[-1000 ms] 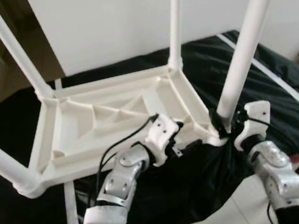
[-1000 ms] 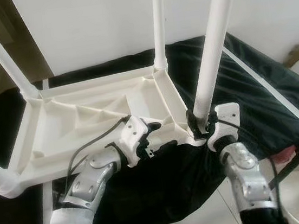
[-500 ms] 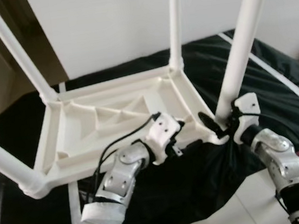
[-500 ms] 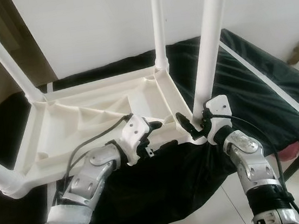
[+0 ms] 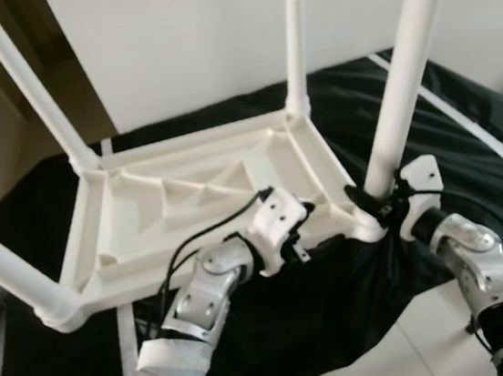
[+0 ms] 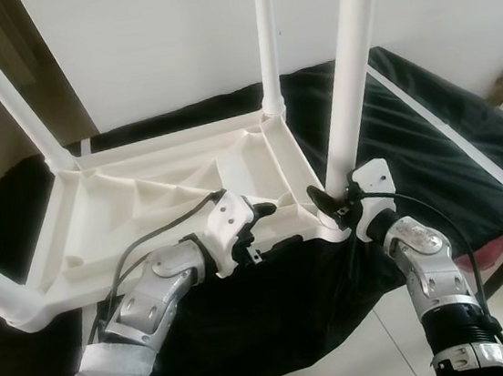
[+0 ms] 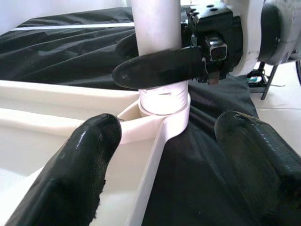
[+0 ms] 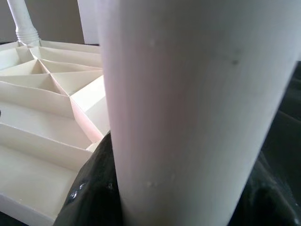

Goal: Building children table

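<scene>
A white plastic children's table [image 5: 188,196] lies upside down on a black sheet [image 5: 465,134] spread over a table, its four white legs pointing up. Going left to right: the two left-hand legs [image 5: 23,83] stand well away from both sets of jaws. The left gripper [image 5: 299,237] sits at the table's near rim, its jaws open with one finger [image 7: 89,160] over the ribbed underside and the other outside the rim, above the sheet. Just beyond those jaws, at the near right corner, stands the near right leg [image 5: 403,78] in its socket. The right gripper [image 5: 378,209] has its jaws closed around the base of that leg, touching it just above the corner socket.
</scene>
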You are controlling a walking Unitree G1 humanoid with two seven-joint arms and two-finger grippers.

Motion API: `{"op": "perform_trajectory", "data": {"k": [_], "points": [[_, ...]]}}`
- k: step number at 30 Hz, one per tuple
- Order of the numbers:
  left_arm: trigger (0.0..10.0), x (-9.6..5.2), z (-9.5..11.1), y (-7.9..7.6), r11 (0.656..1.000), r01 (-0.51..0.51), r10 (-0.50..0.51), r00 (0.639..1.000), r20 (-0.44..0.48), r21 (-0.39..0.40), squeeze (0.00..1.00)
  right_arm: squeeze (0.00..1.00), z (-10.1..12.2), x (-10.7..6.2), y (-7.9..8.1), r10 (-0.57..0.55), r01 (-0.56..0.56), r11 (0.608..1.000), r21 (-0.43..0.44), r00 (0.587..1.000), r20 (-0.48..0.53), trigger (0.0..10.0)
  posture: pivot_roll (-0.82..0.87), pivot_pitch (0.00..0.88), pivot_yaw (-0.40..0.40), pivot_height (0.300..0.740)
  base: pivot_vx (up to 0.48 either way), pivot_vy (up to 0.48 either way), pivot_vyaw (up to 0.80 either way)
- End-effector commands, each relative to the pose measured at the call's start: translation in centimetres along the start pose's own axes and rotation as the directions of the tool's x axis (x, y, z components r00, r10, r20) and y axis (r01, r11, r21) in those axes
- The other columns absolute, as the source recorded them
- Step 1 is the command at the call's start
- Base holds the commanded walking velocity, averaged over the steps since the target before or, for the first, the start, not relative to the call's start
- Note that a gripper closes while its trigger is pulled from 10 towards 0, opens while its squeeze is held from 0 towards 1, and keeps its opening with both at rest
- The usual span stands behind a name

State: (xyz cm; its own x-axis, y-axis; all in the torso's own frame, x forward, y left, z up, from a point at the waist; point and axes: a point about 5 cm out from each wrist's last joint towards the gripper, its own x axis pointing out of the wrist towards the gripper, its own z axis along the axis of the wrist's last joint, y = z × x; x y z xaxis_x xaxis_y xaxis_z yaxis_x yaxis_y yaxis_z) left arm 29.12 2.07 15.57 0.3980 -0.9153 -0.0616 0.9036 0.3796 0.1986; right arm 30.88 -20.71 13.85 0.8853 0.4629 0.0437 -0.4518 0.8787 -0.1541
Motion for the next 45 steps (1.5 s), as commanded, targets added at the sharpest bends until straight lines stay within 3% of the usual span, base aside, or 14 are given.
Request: {"op": "perform_trajectory", "data": {"k": [1, 2, 3, 8, 10, 18, 20, 21, 23, 24, 28, 30, 34, 45], "points": [[10.0, -0.1, -0.3, -0.7, 0.994, 0.108, -0.108, 0.994, -0.012, -0.014, 0.0, 0.0, -1.5, -0.8, 0.1, -0.019, 0.021, 0.999, 0.025, 0.998, -0.055, 0.0, -0.12, 0.0, 0.094, 0.74, 0.0, 0.0, 0.0], [10.0, -0.1, -0.3, -0.8, 0.993, 0.114, -0.114, 0.993, -0.008, -0.02, 0.0, 0.0, -1.6, -1.1, 0.2, -0.044, 0.047, 0.998, 0.03, 0.997, -0.066, 4.2, -0.13, 0.0, 0.095, 0.74, 0.0, 0.0, 0.0], [10.0, -0.1, -0.4, -0.9, 0.993, 0.116, -0.116, 0.993, -0.01, -0.02, 0.0, 0.0, -1.7, -1.1, 0.3, -0.055, 0.058, 0.998, 0.039, 0.996, -0.067, 10.0, -0.14, 0.0, 0.094, 0.74, 0.0, 0.0, 0.0], [10.0, -0.1, -0.6, -1.0, 0.992, 0.121, -0.121, 0.993, -0.014, -0.024, 0.0, 0.0, -1.9, -1.2, 0.6, -0.109, 0.112, 0.993, 0.032, 0.991, -0.074, 10.0, -0.15, 0.0, 0.095, 0.74, 0.0, 0.0, 0.0], [10.0, -0.1, -0.6, -1.2, 0.992, 0.127, -0.127, 0.992, -0.014, -0.028, 0.0, 0.0, -2.2, -1.2, 0.9, -0.184, 0.189, 0.98, 0.056, 0.979, -0.086, 10.0, -0.15, 0.0, 0.094, 0.74, 0.0, 0.0, 0.0], [10.0, -0.1, -0.8, -1.5, 0.991, 0.132, -0.133, 0.991, -0.017, -0.036, 0.0, 0.0, -2.3, -0.8, 2.4, -0.305, 0.315, 0.945, 0.085, 0.946, -0.113, 10.0, -0.15, 0.0, 0.088, 0.74, 0.0, 0.0, 0.0], [10.0, -0.1, -0.8, -1.6, 0.99, 0.134, -0.134, 0.991, -0.017, -0.04, 0.0, 0.0, -2.7, -0.6, 2.5, -0.428, 0.448, 0.89, 0.089, 0.885, -0.181, 10.0, -0.14, 0.0, 0.076, 0.74, 0.0, 0.0, 0.0], [10.0, -0.1, -0.8, -1.6, 0.99, 0.134, -0.134, 0.991, -0.017, -0.04, 0.0, 0.0, -2.7, -0.6, 2.5, -0.428, 0.448, 0.89, 0.089, 0.885, -0.181, 10.0, -0.14, 0.0, 0.076, 0.74, 0.0, 0.0, 0.0], [10.0, -0.1, -0.9, -1.7, 0.99, 0.132, -0.133, 0.991, -0.017, -0.043, 0.0, 0.0, -2.9, -0.7, 2.7, -0.518, 0.546, 0.834, 0.084, 0.826, -0.222, 10.0, -0.14, 0.0, 0.068, 0.74, 0.0, 0.0, 0.0], [10.0, -0.1, -0.9, -1.7, 0.99, 0.132, -0.133, 0.991, -0.017, -0.043, 0.0, 0.0, -2.9, -0.7, 2.7, -0.518, 0.546, 0.834, 0.084, 0.826, -0.222, 10.0, -0.14, 0.0, 0.068, 0.74, 0.0, 0.0, 0.0], [10.0, -0.1, -0.9, -1.7, 0.991, 0.127, -0.127, 0.992, -0.016, -0.041, 0.0, 0.0, -2.9, -1.2, 2.8, -0.733, 0.775, 0.63, 0.056, 0.617, -0.287, 10.0, -0.13, 0.0, 0.058, 0.74, 0.0, 0.0, 0.0], [10.0, -0.1, -0.8, -1.6, 0.992, 0.121, -0.122, 0.992, -0.015, -0.037, 0.0, 0.0, -2.6, -0.6, 4.0, -0.728, 0.773, 0.627, 0.096, 0.626, -0.281, 10.0, -0.13, 0.0, 0.054, 0.74, 0.0, 0.0, 0.0], [10.0, -0.1, -0.7, -1.5, 0.993, 0.117, -0.117, 0.993, -0.012, -0.036, 0.0, 0.0, -2.3, -0.1, 4.5, -0.706, 0.75, 0.649, 0.125, 0.655, -0.269, 10.0, -0.13, 0.0, 0.052, 0.74, 0.0, 0.0, 0.0], [10.0, -0.1, -0.8, -1.6, 0.992, 0.119, -0.12, 0.993, -0.012, -0.036, 0.0, 0.0, -1.8, -0.1, 4.6, -0.723, 0.768, 0.634, 0.092, 0.631, -0.279, 10.0, -0.13, 0.0, 0.045, 0.74, 0.0, 0.0, 0.0]]}}
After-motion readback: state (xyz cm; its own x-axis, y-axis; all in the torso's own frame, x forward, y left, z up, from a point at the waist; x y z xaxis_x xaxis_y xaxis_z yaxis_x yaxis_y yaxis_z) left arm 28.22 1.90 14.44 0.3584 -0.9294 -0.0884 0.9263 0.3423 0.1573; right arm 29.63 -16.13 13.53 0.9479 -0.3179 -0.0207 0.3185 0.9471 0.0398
